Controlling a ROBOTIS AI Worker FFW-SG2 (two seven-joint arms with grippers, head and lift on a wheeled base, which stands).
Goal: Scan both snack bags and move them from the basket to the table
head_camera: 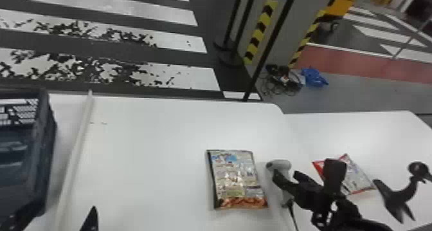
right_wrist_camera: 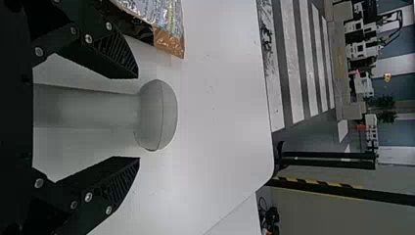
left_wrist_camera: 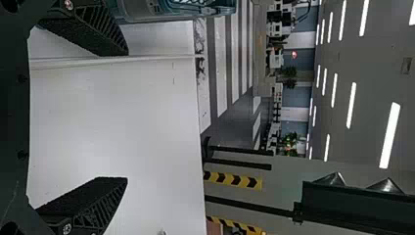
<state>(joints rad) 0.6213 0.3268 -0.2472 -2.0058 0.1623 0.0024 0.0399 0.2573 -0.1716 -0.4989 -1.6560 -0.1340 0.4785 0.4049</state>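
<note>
We see a shiny, rectangular, multicoloured snack bag (head_camera: 236, 179) with a dark side strip and an orange-brown near end, lying flat on the white, smooth table (head_camera: 144, 150). Just right of it we see the pale grey, round-headed plastic scanner (head_camera: 283, 164), its handle toward us, a dark cable at the handle's end. Farther right lies a red-and-white, glossy snack bag (head_camera: 358, 179), turned at an angle and partly hidden. At far left we see the dark blue-grey, lattice-walled plastic basket (head_camera: 48, 133), open at the top.
</note>
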